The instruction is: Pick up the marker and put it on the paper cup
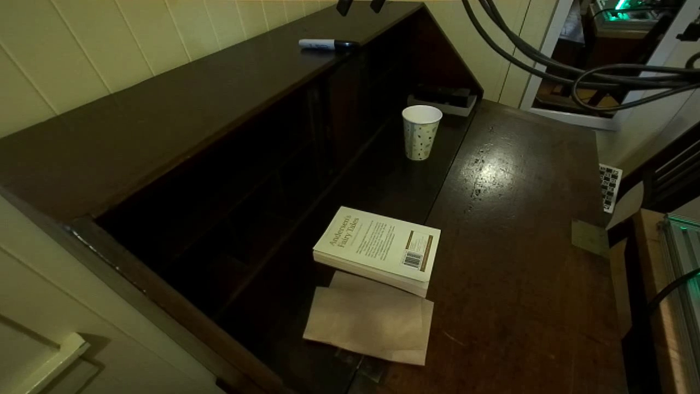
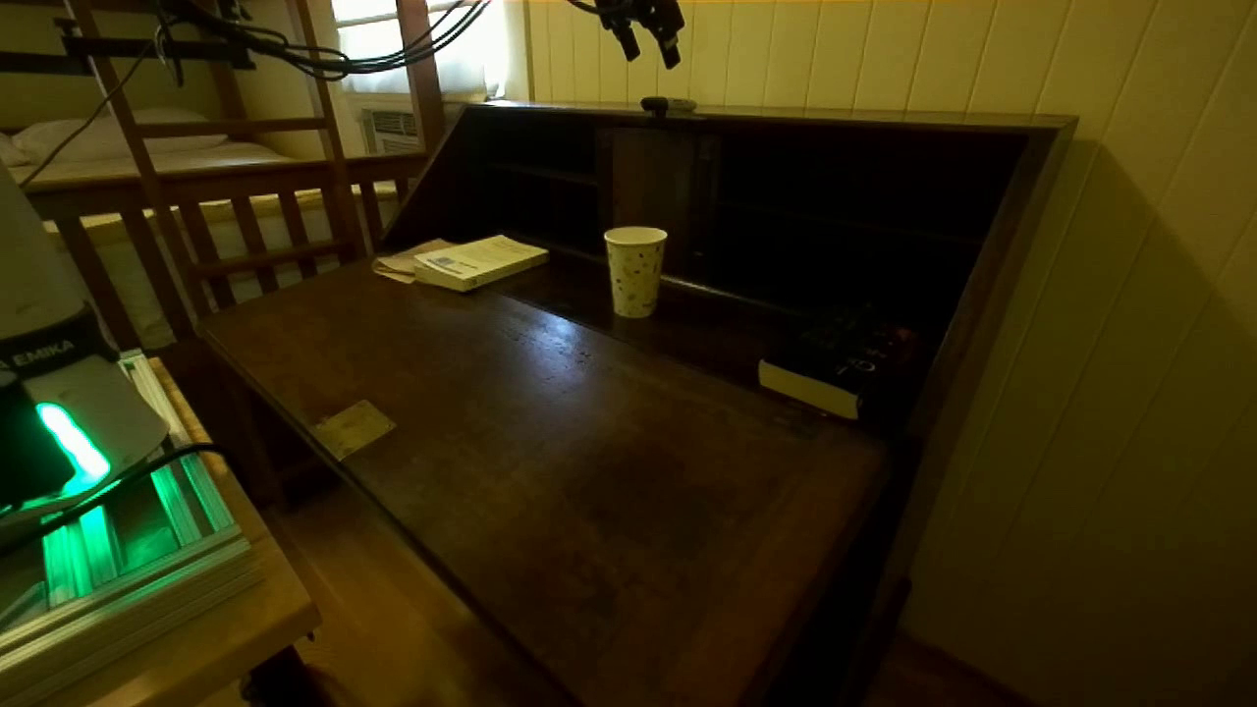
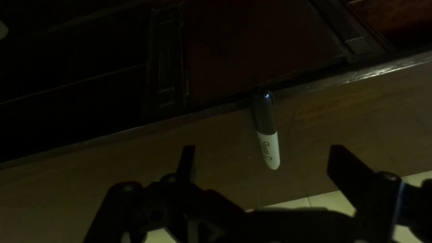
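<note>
Spread, unloaded gripper [image 2: 652, 57] hovers above the marker [image 3: 267, 135], visible gap between them in an exterior view. Marker lies on its side on the desk's upper surface [image 1: 164, 120]. Key relation: in the wrist view it sits laterally between the fingers [image 3: 186, 162], long axis roughly square to the closing line, so I'd expect a pinch across the barrel with little or no wrist turn. Pale tail points to the paneled wall [image 1: 109, 60]; black cap reaches the front edge [image 3: 374, 72], seems to poke past it, can't tell how far. Next move is probably mostly down, maybe a touch capward; a forward nudge could tip it off. Finger room looks fine along both sides; the wall is likely the tight direction. Paper cup [image 2: 635, 275] stands upright on the lower surface [image 1: 396, 186], below and forward of that edge: carry out, then down. White book [image 1: 377, 246] and dark book [image 2: 835, 361] flank it, well apart.
</note>
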